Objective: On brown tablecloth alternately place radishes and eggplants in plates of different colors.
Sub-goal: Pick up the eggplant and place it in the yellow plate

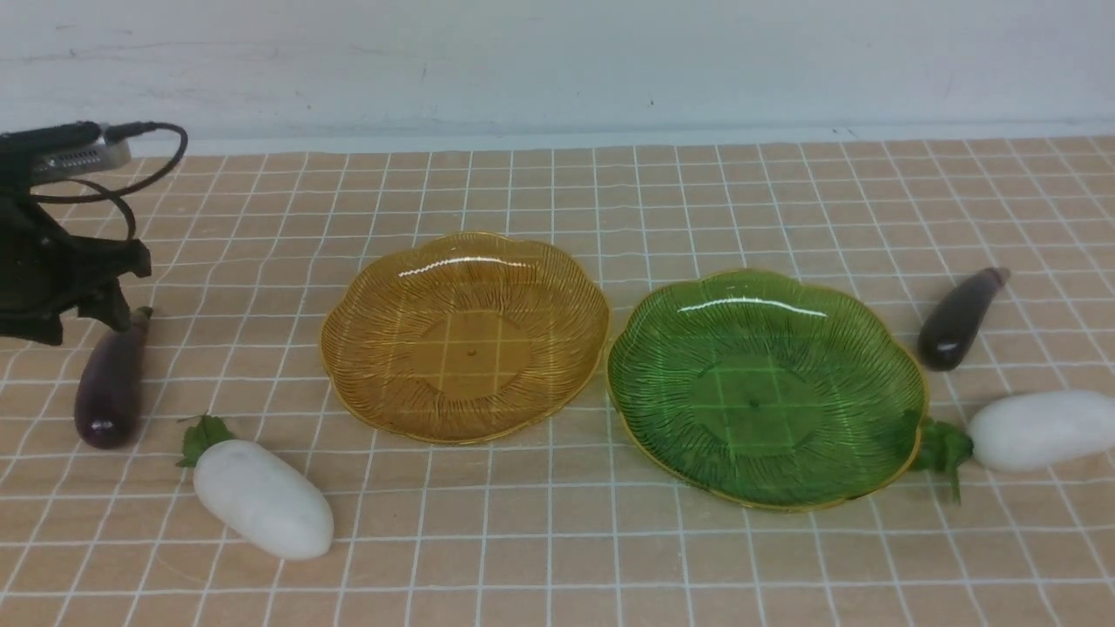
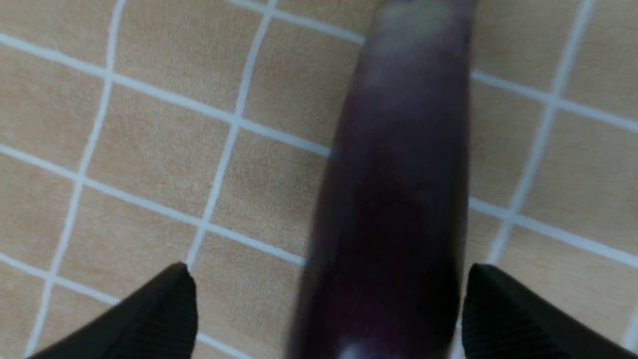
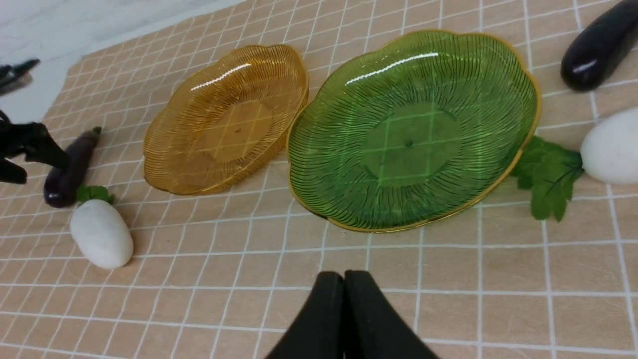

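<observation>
On the brown tablecloth the amber plate and the green plate stand side by side, both empty. One eggplant and one radish lie left of the amber plate. The other eggplant and radish lie right of the green plate, the radish's leaves touching its rim. My left gripper is low over the left eggplant's stem end. In the left wrist view it is open, a finger on each side of the eggplant. My right gripper is shut and empty, in front of the green plate.
A white wall and the cloth's far edge run along the back. The left arm's cable loops above the far left of the cloth. The right wrist view also shows the amber plate and the left radish.
</observation>
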{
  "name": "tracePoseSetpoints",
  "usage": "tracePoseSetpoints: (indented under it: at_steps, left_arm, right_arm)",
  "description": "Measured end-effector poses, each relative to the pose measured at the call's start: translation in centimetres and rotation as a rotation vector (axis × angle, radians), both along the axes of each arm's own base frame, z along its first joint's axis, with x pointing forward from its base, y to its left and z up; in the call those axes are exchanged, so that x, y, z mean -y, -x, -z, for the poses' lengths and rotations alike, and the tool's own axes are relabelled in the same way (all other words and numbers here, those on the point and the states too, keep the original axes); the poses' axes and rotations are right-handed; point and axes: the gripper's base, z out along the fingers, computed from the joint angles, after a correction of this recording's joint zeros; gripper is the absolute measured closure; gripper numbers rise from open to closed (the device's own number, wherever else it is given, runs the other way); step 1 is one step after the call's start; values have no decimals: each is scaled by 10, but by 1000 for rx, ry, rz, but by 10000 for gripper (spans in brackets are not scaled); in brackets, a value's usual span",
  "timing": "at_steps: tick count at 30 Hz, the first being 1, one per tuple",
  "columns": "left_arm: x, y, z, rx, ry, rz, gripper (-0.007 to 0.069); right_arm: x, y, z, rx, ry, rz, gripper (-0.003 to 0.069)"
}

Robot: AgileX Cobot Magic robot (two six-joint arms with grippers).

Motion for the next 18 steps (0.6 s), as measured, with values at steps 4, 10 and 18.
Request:
tracePoseSetpoints:
  at_steps: [4, 10, 18]
  left_arm:
    - [-2, -4, 29, -55, 8, -27, -35]
    - [-2, -7, 36, -64, 22, -46, 99]
    - [-3, -9, 25, -111, 39, -96, 307]
  right_arm:
    - [-1, 0, 0, -1, -6, -6, 674]
    - [-1, 0, 0, -1, -8, -8, 674]
    - [-1, 0, 0, -4, -8, -9, 674]
